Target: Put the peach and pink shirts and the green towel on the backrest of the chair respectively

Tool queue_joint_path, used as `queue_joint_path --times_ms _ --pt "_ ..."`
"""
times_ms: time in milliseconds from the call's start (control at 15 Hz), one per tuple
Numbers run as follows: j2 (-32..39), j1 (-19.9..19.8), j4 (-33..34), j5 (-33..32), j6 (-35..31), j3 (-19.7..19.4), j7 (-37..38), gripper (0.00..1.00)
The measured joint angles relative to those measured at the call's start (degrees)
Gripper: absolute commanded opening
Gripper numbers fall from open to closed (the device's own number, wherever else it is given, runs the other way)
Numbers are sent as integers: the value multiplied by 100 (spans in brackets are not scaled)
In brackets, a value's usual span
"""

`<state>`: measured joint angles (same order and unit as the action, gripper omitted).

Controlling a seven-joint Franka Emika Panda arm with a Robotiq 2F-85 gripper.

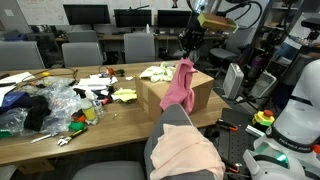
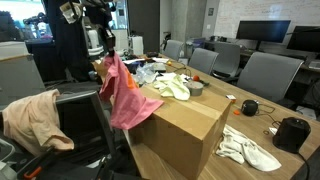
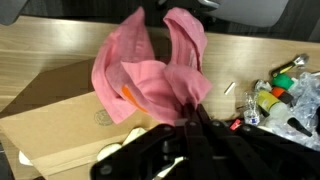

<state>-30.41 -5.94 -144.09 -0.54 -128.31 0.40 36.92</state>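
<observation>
My gripper [image 1: 188, 57] [image 2: 104, 57] is shut on the top of the rose pink shirt [image 1: 181, 86] [image 2: 122, 92], which hangs down over the near corner of a cardboard box [image 1: 200, 93] [image 2: 185, 125]. In the wrist view the pink shirt [image 3: 150, 70] bunches into the shut jaws of the gripper [image 3: 191, 113]. The peach shirt [image 1: 186, 152] [image 2: 30, 118] lies draped over the grey chair's backrest [image 1: 171, 119]. On top of the box lies the pale green towel [image 1: 157, 72] [image 2: 176, 87].
Plastic bags, bottles and dark clothes [image 1: 45, 105] clutter one end of the wooden table [image 1: 110, 135]. A small yellow item [image 1: 125, 95] lies near the box. A white cloth [image 2: 250, 148] and black objects [image 2: 292, 133] sit beyond it. Grey chairs [image 1: 82, 53] line the far side.
</observation>
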Motion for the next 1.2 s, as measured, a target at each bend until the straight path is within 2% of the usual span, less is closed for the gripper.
queue_joint_path --times_ms 533,1200 --pt "14 147 431 114 554 241 -576 1" --pt "324 420 1285 85 1468 969 -727 1"
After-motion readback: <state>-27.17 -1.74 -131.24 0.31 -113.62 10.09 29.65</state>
